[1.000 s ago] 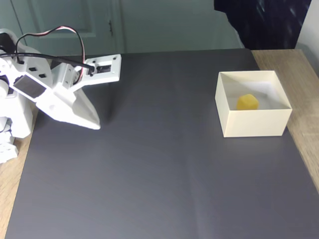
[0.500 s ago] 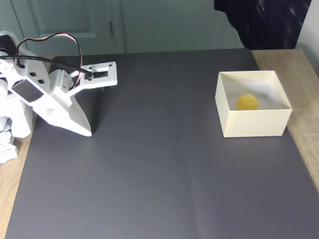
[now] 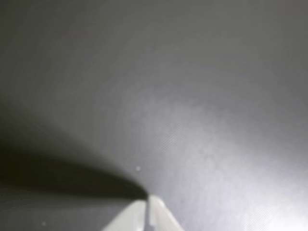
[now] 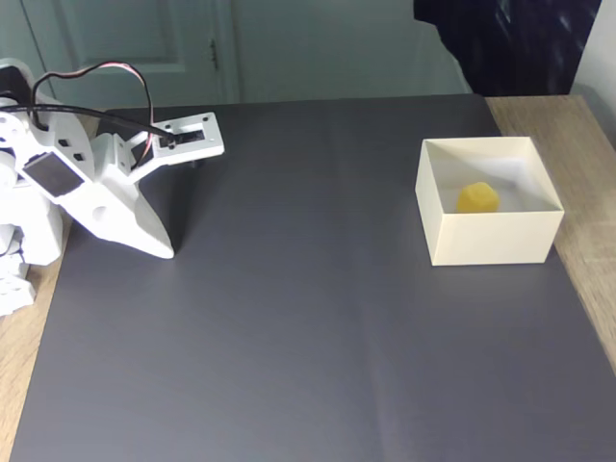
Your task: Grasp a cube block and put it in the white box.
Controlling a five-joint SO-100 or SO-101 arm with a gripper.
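Small yellow rounded cube block [image 4: 477,197] sits inside the cream-white square box [image 4: 491,238], far right. White tool [image 4: 166,252], clenched and empty, has retreated further left over the dark desk [image 4: 318,318]; placement looks done.

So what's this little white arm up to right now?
Its job looks finished. The yellow cube already sits inside the white box on the right of the fixed view. The arm is over at the far left, its gripper shut and empty, tip down near the dark mat. The wrist view shows the closed tips above bare mat.
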